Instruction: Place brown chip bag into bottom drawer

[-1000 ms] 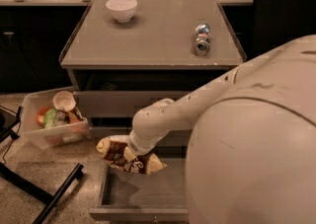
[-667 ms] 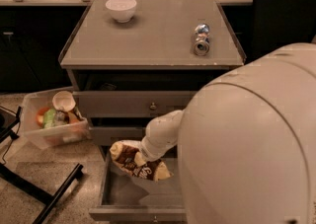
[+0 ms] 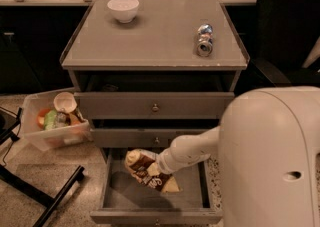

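The brown chip bag (image 3: 144, 170) is held tilted above the pulled-out bottom drawer (image 3: 155, 216), toward its back middle, with its yellow and white corner pointing to the front right. My gripper (image 3: 160, 167) is at the end of the white arm, reaching down from the right and holding the bag by its upper right side. The arm's wrist covers where the gripper meets the bag. The two drawers above are closed.
A white bowl (image 3: 123, 8) and a crushed silver-blue can (image 3: 204, 40) sit on the cabinet top. A clear bin (image 3: 55, 121) with food items stands on the floor to the left, beside a black stand leg (image 3: 55, 198). A dark chair (image 3: 285, 31) is at the right.
The arm has lowered and drawn back to the right. The chip bag has gone down with it toward the inside of the drawer.
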`<state>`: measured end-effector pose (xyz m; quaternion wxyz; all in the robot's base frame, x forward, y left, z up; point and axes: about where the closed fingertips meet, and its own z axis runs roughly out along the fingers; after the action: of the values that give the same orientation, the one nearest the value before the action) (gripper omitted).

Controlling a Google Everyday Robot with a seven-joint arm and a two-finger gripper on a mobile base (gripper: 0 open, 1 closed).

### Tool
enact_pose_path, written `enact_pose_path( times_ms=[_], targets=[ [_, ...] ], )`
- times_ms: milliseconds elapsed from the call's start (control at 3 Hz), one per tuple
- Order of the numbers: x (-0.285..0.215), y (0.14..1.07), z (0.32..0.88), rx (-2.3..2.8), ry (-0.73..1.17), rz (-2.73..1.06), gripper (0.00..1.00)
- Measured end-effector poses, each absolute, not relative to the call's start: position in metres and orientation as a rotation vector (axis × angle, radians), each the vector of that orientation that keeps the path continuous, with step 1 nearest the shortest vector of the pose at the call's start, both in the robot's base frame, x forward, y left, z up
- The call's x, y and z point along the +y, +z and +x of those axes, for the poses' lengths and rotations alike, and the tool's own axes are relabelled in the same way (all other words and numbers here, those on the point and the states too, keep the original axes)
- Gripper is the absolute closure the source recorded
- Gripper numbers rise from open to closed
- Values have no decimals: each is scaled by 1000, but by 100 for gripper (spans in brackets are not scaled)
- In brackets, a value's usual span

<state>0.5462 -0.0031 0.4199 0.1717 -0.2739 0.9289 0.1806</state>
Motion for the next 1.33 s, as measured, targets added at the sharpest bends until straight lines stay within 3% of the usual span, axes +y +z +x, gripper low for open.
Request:
enact_pose_path(
  times_ms=[667, 1333],
  targets=[
    [-66, 341, 576, 2636, 497, -497, 100],
    [-63, 260, 606, 2749, 503, -529, 100]
  ],
)
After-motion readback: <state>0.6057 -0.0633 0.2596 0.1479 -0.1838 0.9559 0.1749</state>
